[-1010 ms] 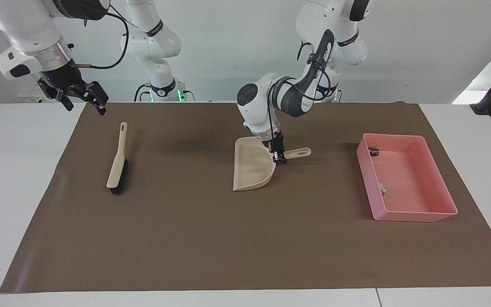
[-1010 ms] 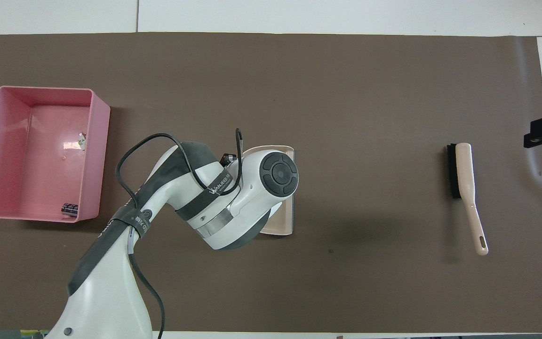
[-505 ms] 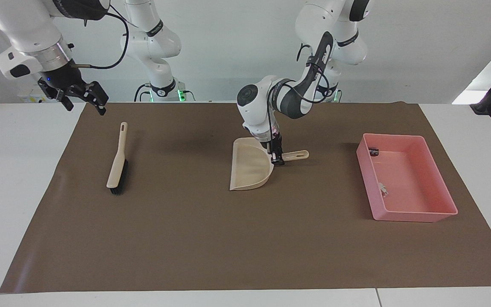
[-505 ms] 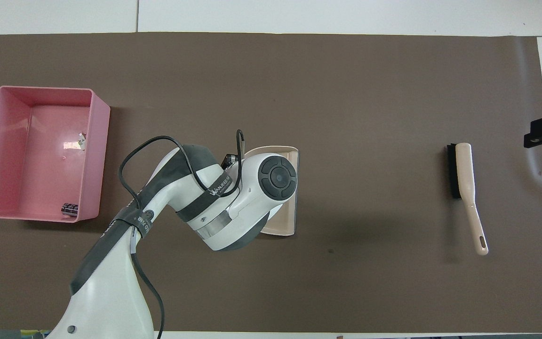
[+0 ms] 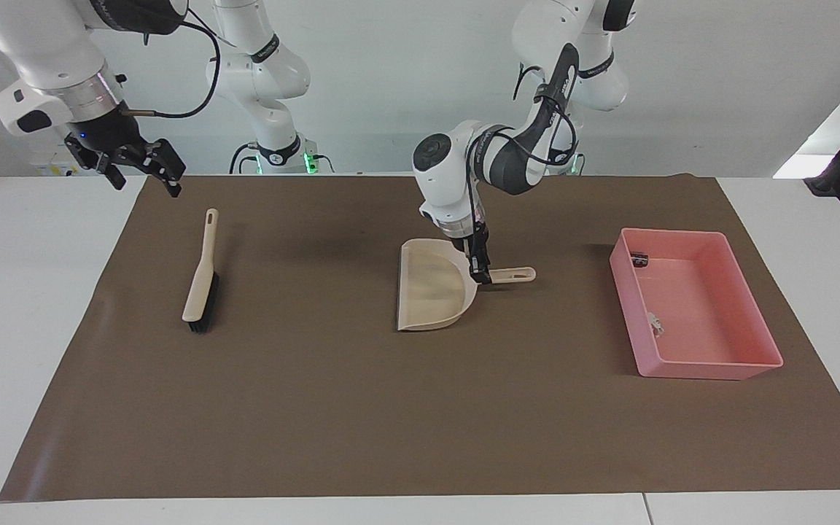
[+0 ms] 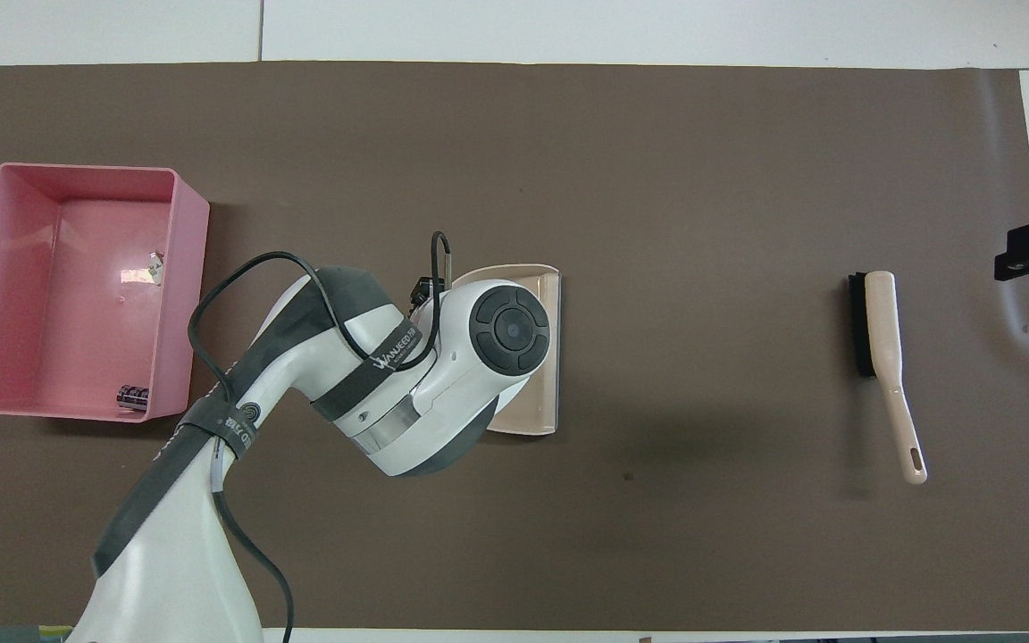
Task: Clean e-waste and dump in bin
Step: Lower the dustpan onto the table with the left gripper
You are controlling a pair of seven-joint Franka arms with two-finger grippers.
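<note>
Both e-waste parts lie in the pink bin [image 5: 712,370] [image 6: 86,168] at the left arm's end of the mat. The dark chip [image 5: 639,257] [image 6: 132,396] sits in the corner nearest the robots. The white-grey block [image 5: 655,321] [image 6: 154,267] rests by the bin's wall that faces the mat's middle. My left gripper [image 5: 480,273] is down at the handle of the beige dustpan [image 5: 431,292] [image 6: 546,357], which lies flat mid-mat. In the overhead view the left wrist hides that gripper. My right gripper [image 5: 139,164] hangs open and empty above the mat's edge at the right arm's end.
A beige brush [image 5: 201,281] [image 6: 881,326] with black bristles lies on the brown mat toward the right arm's end, its handle pointing at the robots. White table borders the mat on all sides.
The left arm shifted the dustpan slightly toward the bin, and the pan still lies flat. The left wrist has risen a little. The right arm has not moved.
</note>
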